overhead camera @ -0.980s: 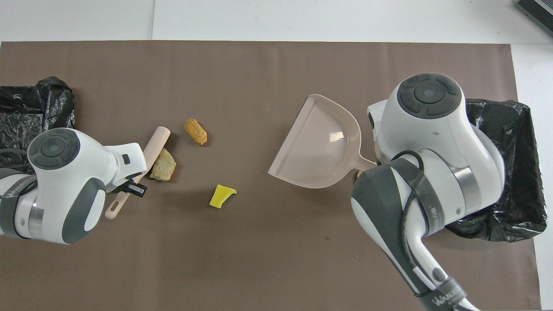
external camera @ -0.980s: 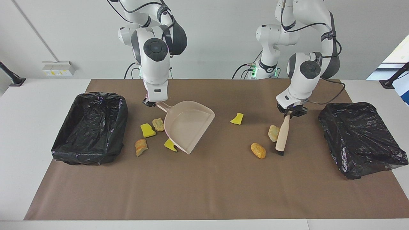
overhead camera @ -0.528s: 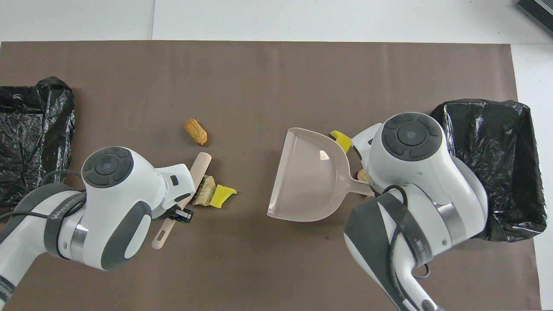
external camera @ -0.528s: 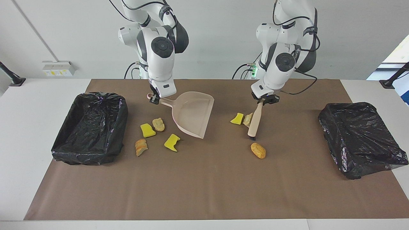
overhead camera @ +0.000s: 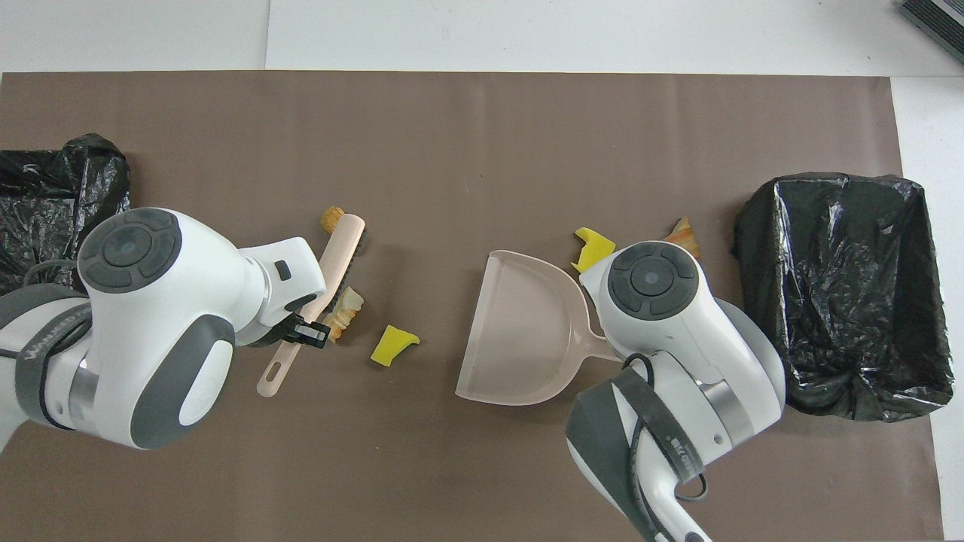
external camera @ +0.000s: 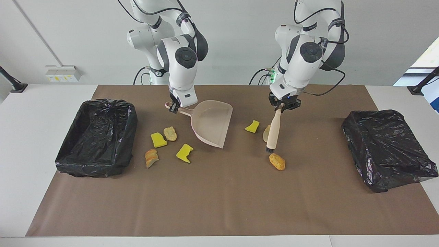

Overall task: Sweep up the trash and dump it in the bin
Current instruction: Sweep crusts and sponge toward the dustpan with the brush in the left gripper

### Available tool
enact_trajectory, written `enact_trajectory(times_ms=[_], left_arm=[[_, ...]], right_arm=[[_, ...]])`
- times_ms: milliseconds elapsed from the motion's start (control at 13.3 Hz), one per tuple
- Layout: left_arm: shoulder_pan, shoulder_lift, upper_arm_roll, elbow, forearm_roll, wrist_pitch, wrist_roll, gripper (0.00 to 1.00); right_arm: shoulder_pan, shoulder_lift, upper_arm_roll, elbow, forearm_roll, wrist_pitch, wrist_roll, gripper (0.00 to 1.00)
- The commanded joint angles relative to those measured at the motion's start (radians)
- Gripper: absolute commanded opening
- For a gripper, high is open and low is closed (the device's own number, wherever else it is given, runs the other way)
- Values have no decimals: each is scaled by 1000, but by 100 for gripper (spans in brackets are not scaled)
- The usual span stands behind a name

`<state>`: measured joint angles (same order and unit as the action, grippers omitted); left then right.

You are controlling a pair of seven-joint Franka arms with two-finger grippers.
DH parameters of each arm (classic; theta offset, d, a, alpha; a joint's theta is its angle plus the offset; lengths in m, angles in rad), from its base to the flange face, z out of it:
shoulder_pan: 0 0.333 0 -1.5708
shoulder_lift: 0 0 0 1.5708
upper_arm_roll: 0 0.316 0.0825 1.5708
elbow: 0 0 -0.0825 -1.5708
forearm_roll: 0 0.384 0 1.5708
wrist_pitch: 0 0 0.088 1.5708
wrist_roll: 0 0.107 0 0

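My right gripper (external camera: 174, 107) is shut on the handle of the pale pink dustpan (external camera: 212, 122), whose mouth is held above the brown mat. My left gripper (external camera: 283, 107) is shut on the beige brush (external camera: 273, 132), its bristles lifted above the mat. The trash lies in two groups. By the brush are a yellow wedge (external camera: 252, 126), a tan lump (external camera: 265, 133) against the brush handle and an orange-brown chunk (external camera: 277, 161). Several scraps (external camera: 158, 139) lie between the dustpan and the black-lined bin (external camera: 97, 137). In the overhead view the dustpan (overhead camera: 520, 331) faces the brush (overhead camera: 343, 256).
A second black-lined bin (external camera: 387, 149) stands at the left arm's end of the table. The brown mat (external camera: 219, 206) covers most of the white table, its part farther from the robots bare.
The left arm swept the tan lump toward the dustpan, up to the yellow wedge, then swung the brush tip over to the orange-brown chunk. The right arm shifted the dustpan toward the brush.
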<state>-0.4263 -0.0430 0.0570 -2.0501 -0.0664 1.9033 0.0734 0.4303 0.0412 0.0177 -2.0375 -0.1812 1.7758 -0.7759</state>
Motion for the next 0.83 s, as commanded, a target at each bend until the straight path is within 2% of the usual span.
enact_trajectory(times_ms=[0,226,377,603,754], left_arm=[[61,86,-2,94,34,20,182,0],[145,228,0,250,66,29,316,0],[191,303,-2,320,106,51,425,0],[186,311,-2,243,100,126,490,0],[169,269,-3,161,99,132,458,0]], right_arm=[[16,2,2,-23,-44,22,15,0],[62,26,2,-32,-46,39,107,0],[64,31,2,-33,-46,48,136,0],[79,61,2,-40,-49,102,159,0],[91,75,2,-36,-67,119,168,0]])
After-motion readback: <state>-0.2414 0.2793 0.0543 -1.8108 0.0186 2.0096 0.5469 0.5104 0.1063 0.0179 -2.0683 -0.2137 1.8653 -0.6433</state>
